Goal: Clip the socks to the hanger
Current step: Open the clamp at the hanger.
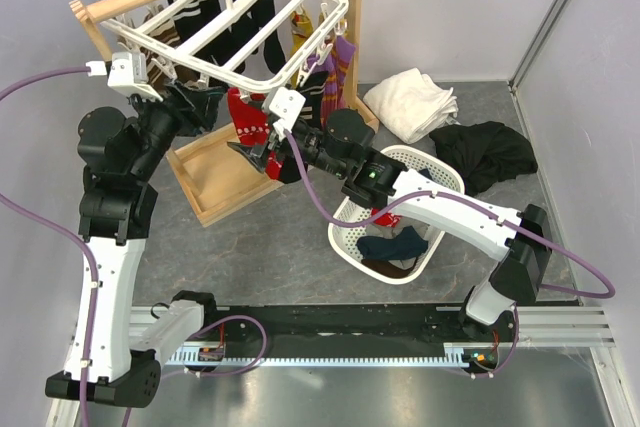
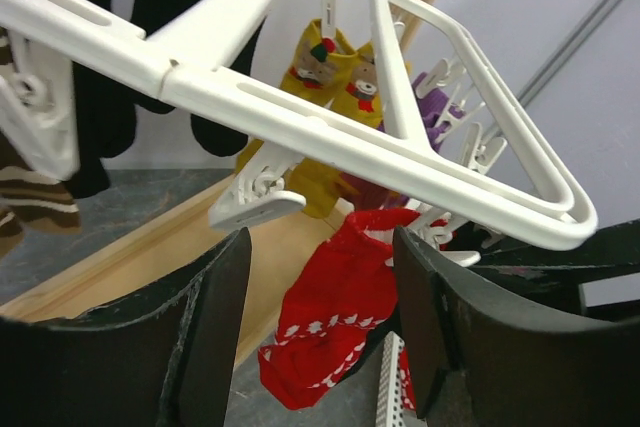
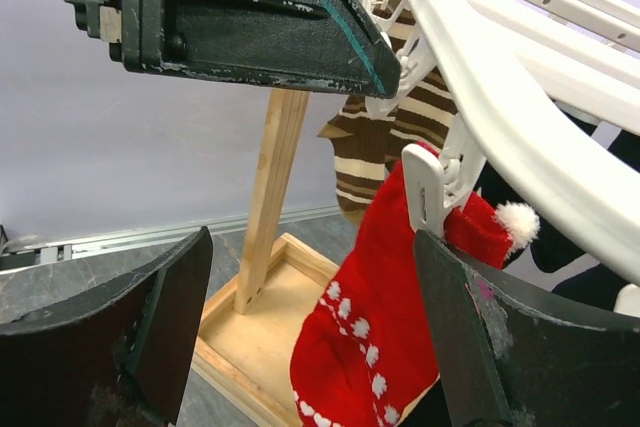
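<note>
The white slatted hanger (image 1: 250, 22) hangs from the wooden stand's bar, tilted. One red sock with a white knitted pattern (image 1: 247, 122) dangles from a clip peg (image 3: 432, 187) under the hanger's near edge. In the left wrist view the red sock (image 2: 335, 322) hangs beyond my left gripper (image 2: 320, 247), which is open and empty just below the frame. My right gripper (image 3: 312, 242) is open too, and the red sock (image 3: 385, 332) hangs between its fingers and close to the right one. In the top view the left gripper (image 1: 205, 105) and right gripper (image 1: 262, 155) flank the sock.
Black, brown-striped (image 3: 395, 142), yellow (image 2: 335, 67) and purple socks hang from other pegs. The wooden stand's tray base (image 1: 215, 192) lies under the hanger. A white lattice basket (image 1: 440, 175) holding dark socks sits at the right, with white cloth (image 1: 410, 102) and black cloth (image 1: 490, 152) behind it.
</note>
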Robot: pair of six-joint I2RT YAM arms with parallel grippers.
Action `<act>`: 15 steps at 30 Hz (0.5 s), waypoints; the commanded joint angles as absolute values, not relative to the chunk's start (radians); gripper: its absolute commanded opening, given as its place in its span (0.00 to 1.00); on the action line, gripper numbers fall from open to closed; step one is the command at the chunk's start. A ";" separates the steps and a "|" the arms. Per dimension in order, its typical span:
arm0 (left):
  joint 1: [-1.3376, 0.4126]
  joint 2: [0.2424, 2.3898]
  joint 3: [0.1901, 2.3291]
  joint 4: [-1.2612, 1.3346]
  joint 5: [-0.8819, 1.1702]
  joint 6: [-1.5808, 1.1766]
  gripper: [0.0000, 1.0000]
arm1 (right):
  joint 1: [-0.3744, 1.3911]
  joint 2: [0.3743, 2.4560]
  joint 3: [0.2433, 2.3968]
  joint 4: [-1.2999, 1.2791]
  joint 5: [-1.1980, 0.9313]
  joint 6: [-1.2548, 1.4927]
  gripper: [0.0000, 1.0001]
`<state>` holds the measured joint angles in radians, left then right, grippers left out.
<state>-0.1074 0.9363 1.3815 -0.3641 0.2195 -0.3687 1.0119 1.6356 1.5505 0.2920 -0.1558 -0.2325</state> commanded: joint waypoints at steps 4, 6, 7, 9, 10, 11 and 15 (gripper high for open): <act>-0.112 0.957 1.425 -0.318 0.143 -0.278 0.63 | 0.996 1.632 1.565 0.342 -0.118 -0.245 0.89; -0.112 0.959 1.424 -0.313 0.115 -0.272 0.61 | 0.991 1.634 1.563 0.344 -0.118 -0.242 0.90; -0.112 0.960 1.419 -0.307 0.107 -0.268 0.61 | 0.989 1.632 1.563 0.344 -0.118 -0.241 0.90; -0.113 0.963 1.417 -0.301 0.100 -0.267 0.60 | 0.988 1.631 1.559 0.347 -0.120 -0.241 0.90; -0.114 0.963 1.416 -0.292 0.101 -0.267 0.60 | 0.986 1.631 1.557 0.347 -0.121 -0.241 0.90; -0.114 0.966 1.416 -0.288 0.100 -0.267 0.60 | 0.986 1.631 1.555 0.347 -0.121 -0.239 0.90; -0.114 0.983 1.422 -0.275 0.077 -0.258 0.58 | 0.983 1.629 1.554 0.345 -0.121 -0.239 0.90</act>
<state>-0.1089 0.9676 1.3869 -0.3328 0.1196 -0.3058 0.9897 1.6356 1.5497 0.2989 -0.1291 -0.2359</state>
